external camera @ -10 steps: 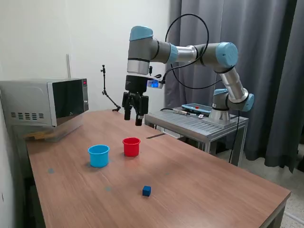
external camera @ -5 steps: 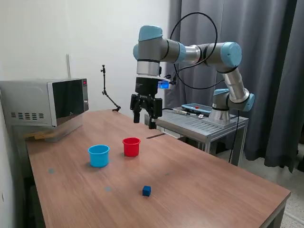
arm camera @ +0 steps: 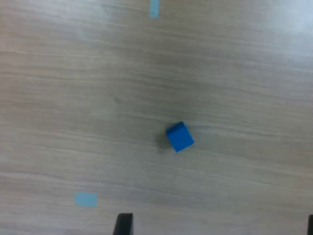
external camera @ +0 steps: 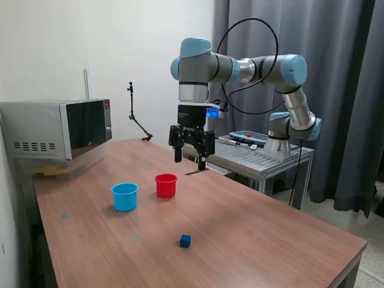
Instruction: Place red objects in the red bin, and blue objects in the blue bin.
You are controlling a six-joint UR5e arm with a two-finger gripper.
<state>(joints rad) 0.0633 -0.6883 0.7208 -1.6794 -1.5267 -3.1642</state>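
The gripper [external camera: 192, 157] hangs high above the bench [external camera: 270, 240], pointing down, its 2 fingers [external camera: 177, 154] spread apart with nothing between them. In the wrist view only the dark fingertips [arm camera: 123, 224] show at the picture's edge, wide apart, over bare wood. From the exterior view, the gripper sits at about 1 o'clock from the red cup [external camera: 166, 185], well above it and a little toward the bench's far side. The red cup stands upright on the bench, and the blue cup [external camera: 125, 197] stands upright just beside it at about 8 o'clock, the 2 cups apart, not touching. What lies inside either cup cannot be told from these views. 1 blue cube [external camera: 185, 241] rests on the bench at about 5 o'clock from the red cup, well apart from both cups and nearer the bench's front edge. In the wrist view the blue cube [arm camera: 180, 137] lies alone on the wood grain, turned at an angle, near the middle of the picture, with 2 small pale blue tape marks [arm camera: 86, 199] on the bench around it. A microwave [external camera: 57, 128] stands at the exterior view's left. Behind the arm, a grey metal stand [external camera: 258, 157] carries the arm's base.
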